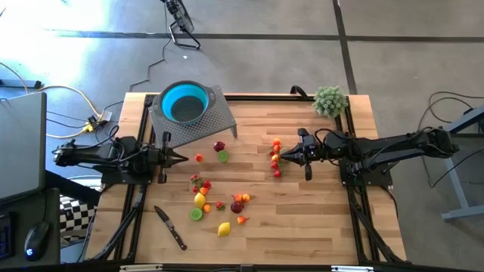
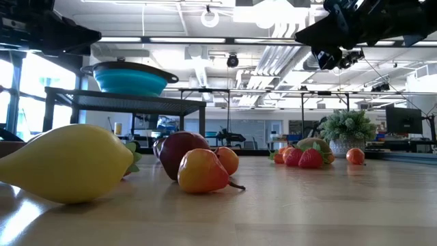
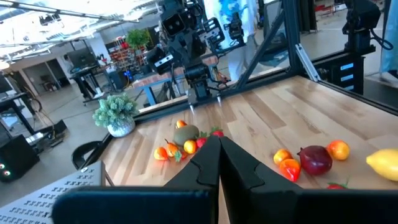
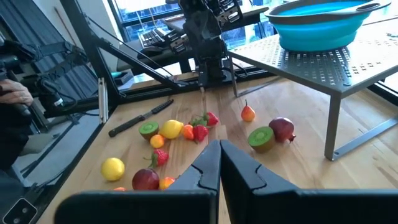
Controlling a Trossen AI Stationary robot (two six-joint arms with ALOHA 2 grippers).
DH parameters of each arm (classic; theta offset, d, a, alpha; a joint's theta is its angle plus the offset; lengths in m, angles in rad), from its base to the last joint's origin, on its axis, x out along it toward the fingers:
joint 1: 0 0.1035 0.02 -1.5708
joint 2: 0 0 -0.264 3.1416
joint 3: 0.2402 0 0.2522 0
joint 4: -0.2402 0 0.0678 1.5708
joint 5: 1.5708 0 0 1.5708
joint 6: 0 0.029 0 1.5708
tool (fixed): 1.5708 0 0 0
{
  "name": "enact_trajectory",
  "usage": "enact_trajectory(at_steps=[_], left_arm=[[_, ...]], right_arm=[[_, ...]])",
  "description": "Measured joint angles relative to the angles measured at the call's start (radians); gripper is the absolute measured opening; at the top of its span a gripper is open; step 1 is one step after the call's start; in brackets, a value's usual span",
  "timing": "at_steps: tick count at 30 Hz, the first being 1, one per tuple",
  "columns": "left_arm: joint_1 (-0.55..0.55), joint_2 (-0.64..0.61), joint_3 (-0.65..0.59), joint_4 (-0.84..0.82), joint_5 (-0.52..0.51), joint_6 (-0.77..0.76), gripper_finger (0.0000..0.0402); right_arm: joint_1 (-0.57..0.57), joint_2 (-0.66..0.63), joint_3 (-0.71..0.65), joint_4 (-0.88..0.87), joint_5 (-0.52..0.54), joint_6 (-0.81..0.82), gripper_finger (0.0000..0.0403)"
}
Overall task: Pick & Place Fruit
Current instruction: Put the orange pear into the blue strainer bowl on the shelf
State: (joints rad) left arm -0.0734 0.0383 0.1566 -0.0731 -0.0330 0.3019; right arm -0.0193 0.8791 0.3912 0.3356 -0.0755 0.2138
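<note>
While both the left gripper [image 1: 181, 158] and right gripper [image 1: 281, 157] hover closed and empty, the toy fruit [image 1: 219, 202] lies scattered on the table [image 1: 302, 219]; the nearer arm should open fully before descending on one piece.

Left pincer [image 1: 184, 158] and right pincer [image 1: 277, 157] both closed.

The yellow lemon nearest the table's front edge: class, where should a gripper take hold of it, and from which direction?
Grip the lemon across its fat middle, coming straight down from above. It lies on its side, apart from the other fruit, and its ends taper to points that fingers would slip off.
</note>
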Motion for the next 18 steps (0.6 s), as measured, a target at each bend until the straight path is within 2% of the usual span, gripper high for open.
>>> enact_trajectory(at_steps=[8,13,18], left_arm=[[0.001,0.000,0.000,-0.003,0.000,0.000,0.0001],[0.001,0.000,0.000,-0.005,0.000,0.000,0.0001],[0.001,0.000,0.000,-0.005,0.000,0.000,0.0001]], right_arm=[[0.000,0.000,0.000,0.034,0.000,-0.012,0.0002],[-0.001,0.000,0.000,0.096,0.100,-0.061,0.0002],[0.000,0.000,0.000,0.123,0.099,-0.100,0.0002]])
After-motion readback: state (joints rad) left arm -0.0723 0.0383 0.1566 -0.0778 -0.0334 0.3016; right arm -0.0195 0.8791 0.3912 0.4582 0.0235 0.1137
